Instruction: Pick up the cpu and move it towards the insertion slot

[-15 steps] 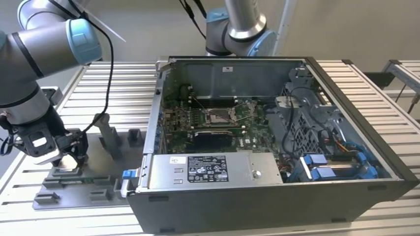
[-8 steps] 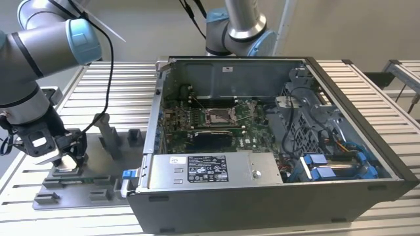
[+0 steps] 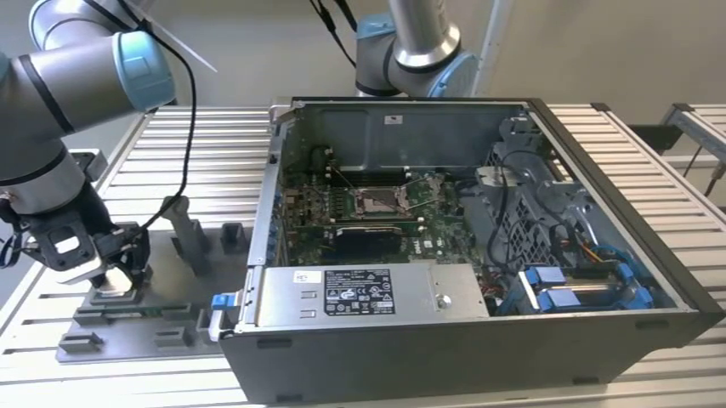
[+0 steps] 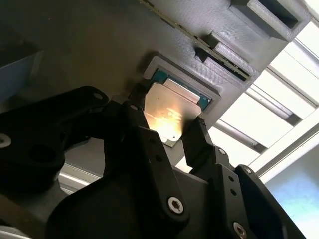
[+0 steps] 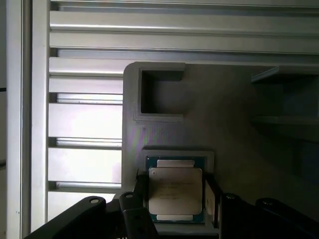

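Observation:
The cpu point(image 5: 175, 186) is a pale silvery square on a green board, lying in a pocket of the grey fixture point(image 5: 224, 114). In both wrist views my gripper's point(image 5: 175, 195) black fingers point(image 5: 141, 185) press against two opposite edges of the cpu point(image 4: 172, 110). In the exterior view my gripper point(image 3: 108, 276) stands low over the fixture point(image 3: 136, 316) at the exterior view's left. The insertion slot point(image 3: 380, 200), a silver-framed socket on the green board, lies inside the open computer case point(image 3: 454, 357), well to the exterior view's right of my gripper.
Upright grey fixture blocks point(image 3: 187, 242) stand between my gripper and the case wall. A silver power supply box point(image 3: 363, 293) sits at the case's near side, with cables and blue parts point(image 3: 579, 289) at its right. A second arm point(image 3: 414, 47) stands behind the case on the slatted table point(image 3: 216, 144).

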`<action>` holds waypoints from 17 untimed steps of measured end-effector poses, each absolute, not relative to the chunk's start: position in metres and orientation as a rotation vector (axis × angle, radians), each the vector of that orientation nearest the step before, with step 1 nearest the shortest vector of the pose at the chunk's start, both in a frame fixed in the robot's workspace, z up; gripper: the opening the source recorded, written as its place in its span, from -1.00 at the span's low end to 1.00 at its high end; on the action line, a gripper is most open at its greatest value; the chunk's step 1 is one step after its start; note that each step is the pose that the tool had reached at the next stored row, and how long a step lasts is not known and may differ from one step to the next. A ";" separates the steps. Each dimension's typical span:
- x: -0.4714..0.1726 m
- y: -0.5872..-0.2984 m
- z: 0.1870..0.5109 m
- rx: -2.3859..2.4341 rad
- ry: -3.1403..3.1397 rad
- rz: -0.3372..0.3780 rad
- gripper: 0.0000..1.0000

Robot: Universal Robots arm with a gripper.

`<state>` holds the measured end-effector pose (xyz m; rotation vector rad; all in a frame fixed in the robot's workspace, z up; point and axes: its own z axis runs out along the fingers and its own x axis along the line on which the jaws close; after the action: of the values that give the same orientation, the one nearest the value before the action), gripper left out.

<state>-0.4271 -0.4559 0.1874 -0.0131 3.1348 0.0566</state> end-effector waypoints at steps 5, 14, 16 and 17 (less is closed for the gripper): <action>-0.427 -0.456 0.195 -0.013 3.135 0.057 -1.00; -0.427 -0.456 0.209 -0.013 3.135 0.057 -1.00; -0.427 -0.456 0.212 -0.013 3.135 0.057 -1.00; -0.427 -0.456 0.214 -0.013 3.135 0.057 -1.00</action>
<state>-0.4269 -0.4559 0.2139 -0.0134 3.1347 0.0566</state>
